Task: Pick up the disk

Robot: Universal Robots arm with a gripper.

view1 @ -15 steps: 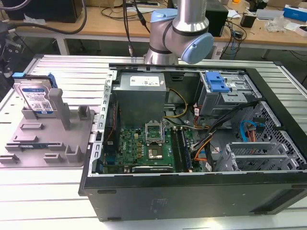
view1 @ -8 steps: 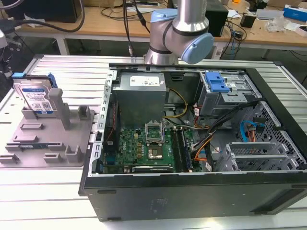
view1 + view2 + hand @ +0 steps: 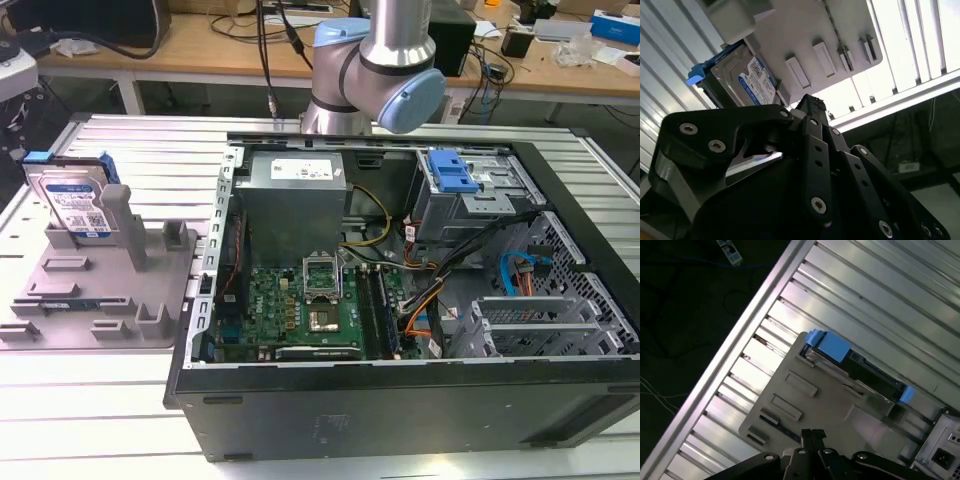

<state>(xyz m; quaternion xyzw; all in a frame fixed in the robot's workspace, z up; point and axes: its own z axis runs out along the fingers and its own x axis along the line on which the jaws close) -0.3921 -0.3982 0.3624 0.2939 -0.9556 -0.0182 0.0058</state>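
Exterior view: the disk stands on edge, leaning back against an upright post of the grey fixture, at about nine o'clock from the open computer case. Its white-and-blue label faces the camera and a blue rail caps its upper edge. The fixture lies flat on the slatted table, just beside the case. The arm rises at twelve o'clock, behind the case and well apart from the disk. Nothing touches the disk here.

Second wrist view: the gripper points toward the fixture, its black linkages converging to one tip. The jaws appear closed on nothing, though the angle is steep. Beyond the tip sits the disk, label showing, propped in its slot with open space between it and the gripper.

First wrist view: looking down on the table, the disk shows as a dark edge between blue rail ends, seated along the far side of the fixture. The gripper hangs near the fixture's opposite edge, apart from the disk.

As the pictures stand, the pick has not yet begun in any physical sense: no contact, no grasp, no lift. The whole of the approach, the closing on the disk and the raising remain to be done.
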